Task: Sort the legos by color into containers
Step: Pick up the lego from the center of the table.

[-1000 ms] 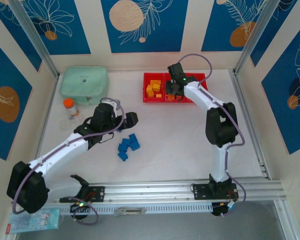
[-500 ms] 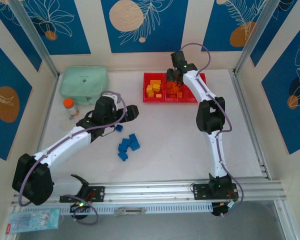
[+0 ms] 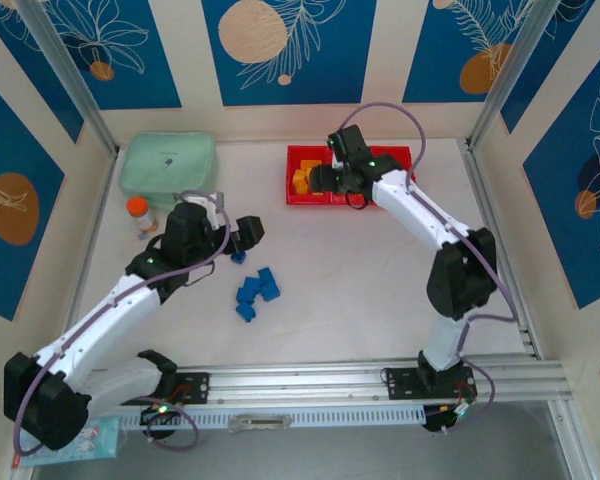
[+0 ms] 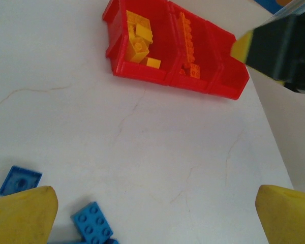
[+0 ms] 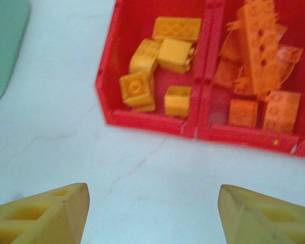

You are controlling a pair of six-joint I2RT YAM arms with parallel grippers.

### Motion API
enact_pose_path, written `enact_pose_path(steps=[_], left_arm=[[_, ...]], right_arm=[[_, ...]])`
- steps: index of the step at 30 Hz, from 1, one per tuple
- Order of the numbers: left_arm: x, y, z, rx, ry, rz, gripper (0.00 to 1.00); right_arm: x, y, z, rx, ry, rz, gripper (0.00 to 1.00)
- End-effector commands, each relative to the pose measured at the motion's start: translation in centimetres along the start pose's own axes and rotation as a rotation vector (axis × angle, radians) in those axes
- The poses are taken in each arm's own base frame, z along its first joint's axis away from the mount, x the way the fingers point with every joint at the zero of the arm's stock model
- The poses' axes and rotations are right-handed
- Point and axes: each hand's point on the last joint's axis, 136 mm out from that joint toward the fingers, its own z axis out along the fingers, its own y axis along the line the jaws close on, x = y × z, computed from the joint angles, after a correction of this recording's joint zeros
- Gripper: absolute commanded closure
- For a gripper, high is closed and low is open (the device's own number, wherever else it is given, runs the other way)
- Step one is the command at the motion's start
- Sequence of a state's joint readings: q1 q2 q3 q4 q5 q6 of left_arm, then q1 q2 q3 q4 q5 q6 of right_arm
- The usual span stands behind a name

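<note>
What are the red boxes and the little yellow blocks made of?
The red boxes look like smooth moulded plastic: thin, even-coloured walls. The yellow blocks also look like hard, smooth plastic, with crisp edges and round studs on top.

Bright, even light falls from above on the white surface (image 3: 360, 290), leaving only faint, soft shadows under the arms and no hard glare. The top view is sharp from edge to edge. In the left wrist view the left fingers (image 4: 20, 213) are near and out of focus. The right wrist view is softer: the orange legos (image 5: 256, 46) smear, and the right fingers (image 5: 40, 216) blur.
</note>
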State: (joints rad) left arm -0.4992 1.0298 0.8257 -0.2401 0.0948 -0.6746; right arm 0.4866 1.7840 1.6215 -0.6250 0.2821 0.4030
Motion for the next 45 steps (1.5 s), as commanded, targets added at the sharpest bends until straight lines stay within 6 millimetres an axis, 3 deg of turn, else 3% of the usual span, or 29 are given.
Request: enact_pose_path(steps=[1,7,11,15,24,35,45], left_arm=[[1.6,2.2,-1.6,-0.072,0.031,-0.015,0.01],[3.3,4.3,-4.2,-0.148,0.044,-0.018,0.01],[4.3,5.3,-5.3,-0.171,0.038,-0.027,0.01],[5.0,5.9,-6.3,-0.195,0.048,-0.038,0.01],[5.1,6.0,-7.7,-0.197,0.026,-0.043,0.01],[5.6,6.4,-9.1,-0.218,0.041,-0.016,0.01],[5.4,6.3,-9.5,-0.213,0.02,-0.024,0.01]], right_arm=[[4.1,2.8,0.0,-0.097,0.076,-0.008,0.31],[9.8,7.7,-0.1,-0.19,0.163,-0.117,0.26],[12.4,11.0,1.0,-0.243,0.182,-0.215,0.23],[13.8,14.1,2.5,-0.299,0.211,-0.308,0.22],[15.8,18.9,6.8,-0.333,0.25,-0.46,0.21],[17.4,20.7,11.2,-0.276,0.281,-0.565,0.21],[17.6,20.1,14.2,-0.186,0.298,-0.614,0.29]])
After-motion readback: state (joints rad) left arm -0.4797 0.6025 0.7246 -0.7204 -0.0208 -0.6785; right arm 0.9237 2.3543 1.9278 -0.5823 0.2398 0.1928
